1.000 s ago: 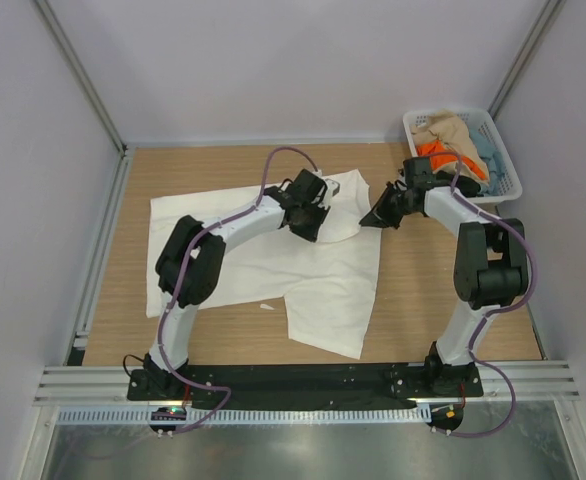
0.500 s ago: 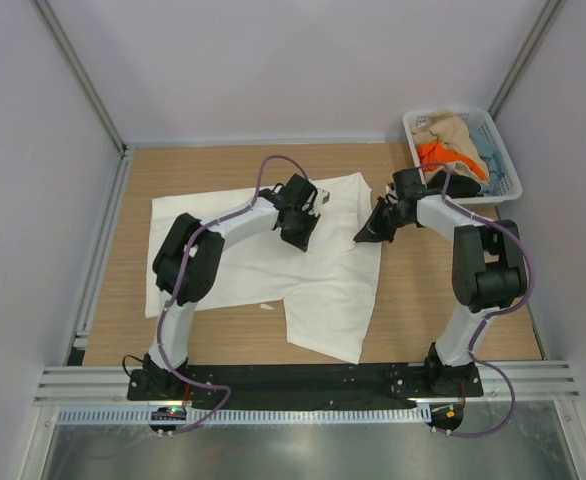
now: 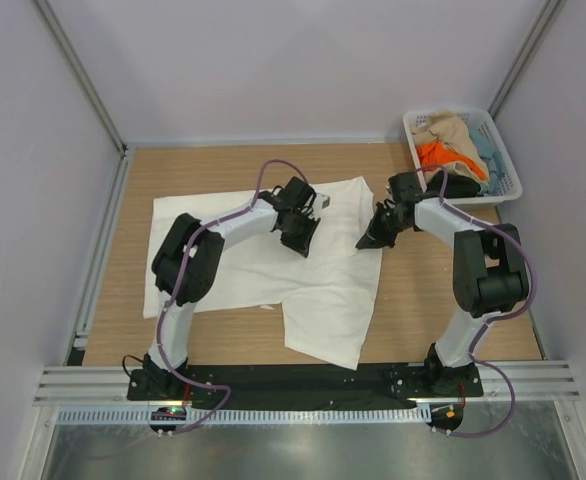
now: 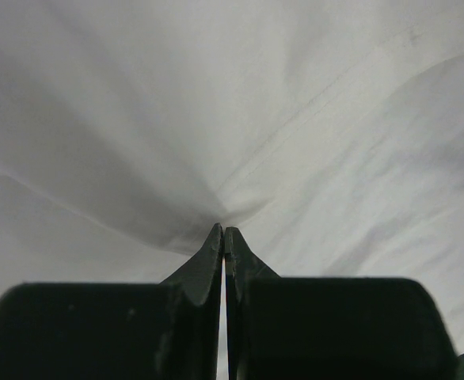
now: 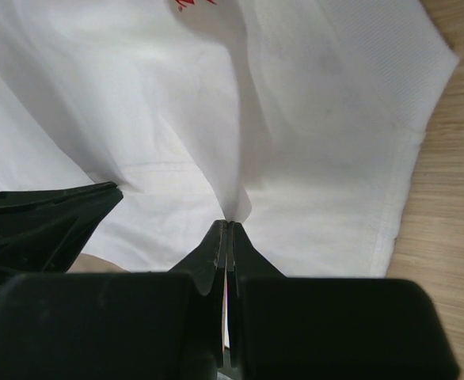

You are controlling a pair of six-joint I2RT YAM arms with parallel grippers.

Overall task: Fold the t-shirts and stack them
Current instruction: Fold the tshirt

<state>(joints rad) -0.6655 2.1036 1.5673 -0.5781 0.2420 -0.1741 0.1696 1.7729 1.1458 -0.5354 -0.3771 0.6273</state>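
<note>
A white t-shirt lies spread on the wooden table. My left gripper is shut on a pinch of its cloth near the far edge; in the left wrist view the fabric puckers into the closed tips. My right gripper is shut on the shirt's right far part. The right wrist view shows a fold of white cloth rising from the closed tips, with a bit of red print at the top. More t-shirts, tan, orange and pale blue, sit in the basket.
The white lattice basket stands at the far right corner. Grey walls enclose the table on three sides, with a metal rail along the left. Bare wood shows right of the shirt's hem. The other gripper's dark body shows at left in the right wrist view.
Both grippers have moved toward the near edge, still shut on the white shirt, drawing its far part over itself. The shirt's near hem has slid slightly nearer.
</note>
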